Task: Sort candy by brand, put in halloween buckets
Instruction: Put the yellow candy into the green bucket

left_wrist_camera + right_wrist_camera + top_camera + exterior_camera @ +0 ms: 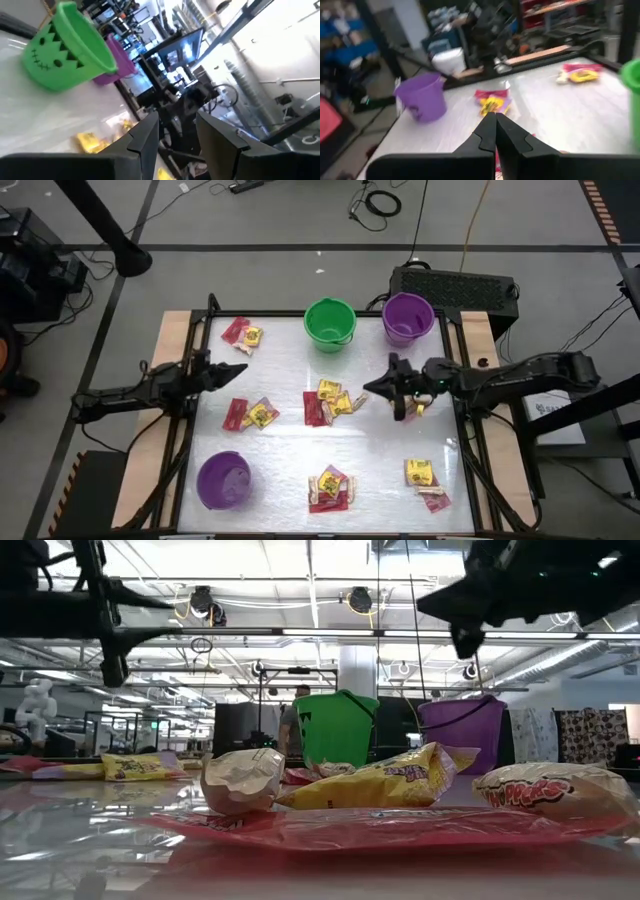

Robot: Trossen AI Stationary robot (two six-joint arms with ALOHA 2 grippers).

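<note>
Candy lies in small heaps on the table: red and yellow packets at the middle (330,402), far left (245,334), left (250,415), near edge (330,488) and near right (425,480). A green bucket (330,323) and a purple bucket (408,317) stand at the far edge, and a second purple bucket (223,480) stands near left. My left gripper (243,368) hangs open over the table's left part (177,135). My right gripper (370,388) is shut (496,130), raised above the table just right of the middle heap, with nothing visible between its fingers.
The low view shows near-edge candy close up: a tan piece (240,780), a yellow packet (385,780) and a flat red packet (400,825). A dark boxy case sits beyond the far edge. Bare table surface (290,370) shows between the two grippers.
</note>
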